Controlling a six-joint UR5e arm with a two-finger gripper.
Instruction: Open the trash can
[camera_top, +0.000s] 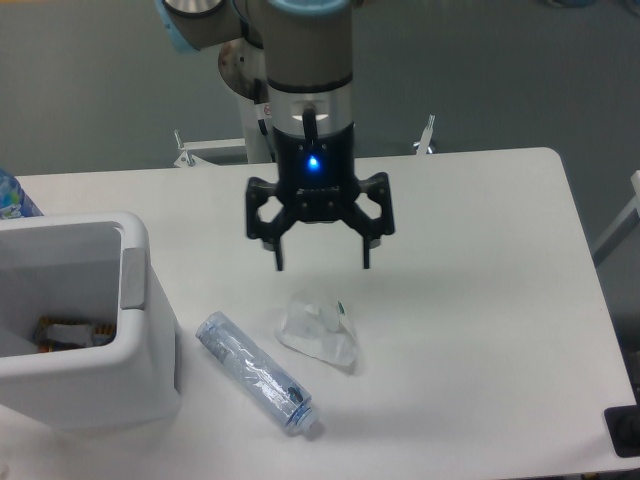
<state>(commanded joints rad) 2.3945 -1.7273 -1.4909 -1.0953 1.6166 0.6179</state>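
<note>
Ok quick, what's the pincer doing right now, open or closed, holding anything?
Pincer: open, holding nothing, hanging above the crumpled clear plastic wrapper on the white table.

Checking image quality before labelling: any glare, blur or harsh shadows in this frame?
Fixed camera: even, soft light; the tool throws only a faint shadow on the table. Overall slightly soft focus; the clear bottle and crumpled plastic are low-contrast against white. Blue LED blooms slightly. The trash can is cropped at left.
</note>
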